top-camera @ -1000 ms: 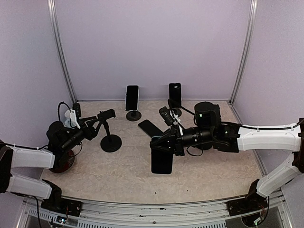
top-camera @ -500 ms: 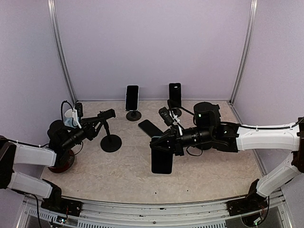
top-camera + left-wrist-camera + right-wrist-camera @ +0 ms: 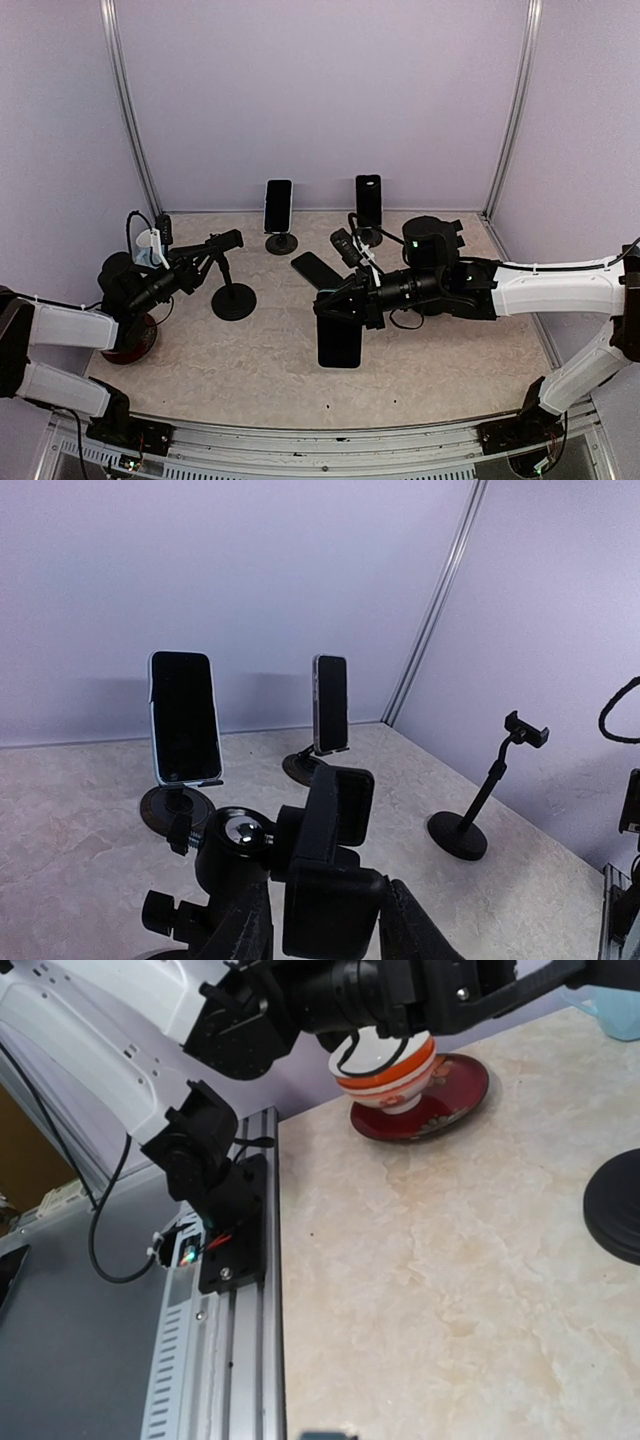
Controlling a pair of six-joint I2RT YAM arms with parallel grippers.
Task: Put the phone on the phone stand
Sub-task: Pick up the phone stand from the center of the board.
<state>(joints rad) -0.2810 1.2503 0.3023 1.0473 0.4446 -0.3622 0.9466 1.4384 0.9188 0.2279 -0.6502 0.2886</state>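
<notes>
Marble-patterned tabletop [image 3: 250, 375] is covering the floor of the enclosure, and pale violet walls [image 3: 320, 90] are closing it in on three sides.

1. Left side: the fingers [image 3: 250, 925] are closing around the head of the phone stand [image 3: 234, 300]. The left gripper [image 3: 205, 260] is therefore not yet clamping that stand, which is standing upright at centre left.
2. Right side: the right gripper [image 3: 338, 305] is pinching the phone [image 3: 340, 345] by its upper edge, jaws drawn together. The phone is hanging dark-screened near the table centre, right of the phone stand and well apart from it. Its lower edge is clear of the tabletop.
3. Farther out, we are noting:
   - a second phone [image 3: 314, 268] lying flat just beyond the right gripper
   - a far-left mounted phone [image 3: 278, 205] and a far-right mounted phone [image 3: 368, 198] by the far wall
   - a striped bowl [image 3: 385, 1065] sitting on a red saucer [image 3: 445, 1100] at near left
</notes>
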